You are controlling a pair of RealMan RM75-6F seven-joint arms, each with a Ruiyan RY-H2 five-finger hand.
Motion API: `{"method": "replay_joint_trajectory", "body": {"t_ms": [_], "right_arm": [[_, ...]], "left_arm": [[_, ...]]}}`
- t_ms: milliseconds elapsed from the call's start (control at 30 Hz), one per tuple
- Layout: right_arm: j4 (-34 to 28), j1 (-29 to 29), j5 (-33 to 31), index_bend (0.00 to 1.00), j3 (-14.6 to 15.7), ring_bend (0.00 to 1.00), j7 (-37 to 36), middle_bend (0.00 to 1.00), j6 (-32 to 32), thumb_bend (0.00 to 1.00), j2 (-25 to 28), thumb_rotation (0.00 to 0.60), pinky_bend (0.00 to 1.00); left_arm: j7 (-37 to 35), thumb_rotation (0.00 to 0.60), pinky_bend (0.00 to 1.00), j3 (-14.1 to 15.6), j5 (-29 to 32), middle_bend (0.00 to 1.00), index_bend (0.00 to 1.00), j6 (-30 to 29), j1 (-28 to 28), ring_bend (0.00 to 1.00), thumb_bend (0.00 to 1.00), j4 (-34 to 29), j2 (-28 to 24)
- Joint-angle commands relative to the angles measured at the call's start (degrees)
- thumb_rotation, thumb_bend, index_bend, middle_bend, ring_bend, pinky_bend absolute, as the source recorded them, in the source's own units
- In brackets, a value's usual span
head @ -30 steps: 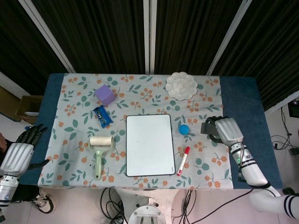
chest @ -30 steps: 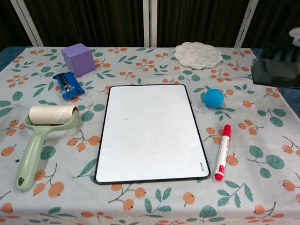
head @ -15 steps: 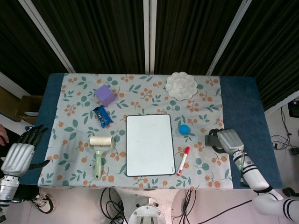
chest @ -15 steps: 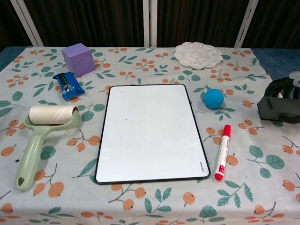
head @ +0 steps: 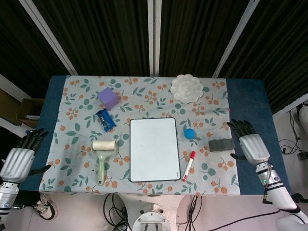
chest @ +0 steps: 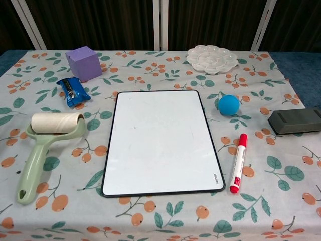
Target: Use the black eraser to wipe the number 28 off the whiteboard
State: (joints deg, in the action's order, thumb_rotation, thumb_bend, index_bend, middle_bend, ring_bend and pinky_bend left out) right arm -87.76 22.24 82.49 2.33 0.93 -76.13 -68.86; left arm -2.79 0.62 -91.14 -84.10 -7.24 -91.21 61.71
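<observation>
- The black eraser lies flat on the tablecloth at 3 o'clock of the whiteboard, which is wiped clean.
- The right hand hovers just beside the eraser, fingers spread, holding nothing.
- The left hand is spread and empty at the table's 9 o'clock edge.

At the centre of the frame the whiteboard lies flat on the flowered tablecloth, its surface blank white. The black eraser rests on the cloth at centre right, well apart from the board. Just right of it, the right hand hangs with fingers spread, holding nothing. At the lower left edge, the left hand sits off the table, fingers apart.
</observation>
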Motion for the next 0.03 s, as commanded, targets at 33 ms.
{"method": "replay_joint_trajectory", "body": {"t_ms": [33], "right_arm": [[-2.68,-7.5,0.36,0.0,-0.72,0.0,2.55,0.0,-10.31,0.0,2.69,0.6,0.0]], "left_arm": [[-0.08,0.6,0.16,-0.08,0.04,0.04,0.08,-0.27,0.14,0.04,0.0,-0.06,0.04]]}}
